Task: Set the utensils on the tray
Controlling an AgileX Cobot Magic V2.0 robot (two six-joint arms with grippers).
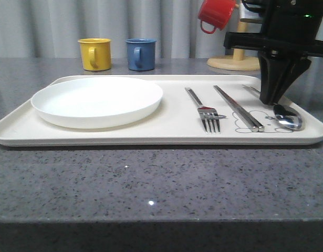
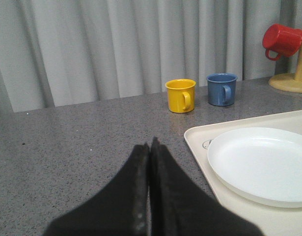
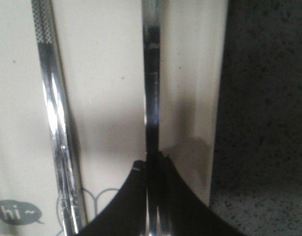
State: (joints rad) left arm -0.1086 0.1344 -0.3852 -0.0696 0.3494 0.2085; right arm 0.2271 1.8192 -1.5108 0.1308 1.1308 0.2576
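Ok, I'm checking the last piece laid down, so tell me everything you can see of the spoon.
The shiny silver metal spoon has a round bowl and a long, flat, slim handle. It lies on the cream-white rectangular tray, rightmost of the cutlery, beside the flat chopsticks, bowl toward the tray's near edge. The right gripper is closed around its handle, fingertips down at the tray.

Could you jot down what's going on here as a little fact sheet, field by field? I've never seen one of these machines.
Setting: grey speckled counter, curtain behind
Tray: cream tray holding a white plate on its left part
Utensils on tray: fork, chopsticks, spoon, side by side
Right gripper: right gripper down at the spoon handle, fingers closed around it
Left gripper: left gripper shut, empty, over the counter beside the tray
Mugs: yellow mug and blue mug behind the tray; red mug on a wooden stand
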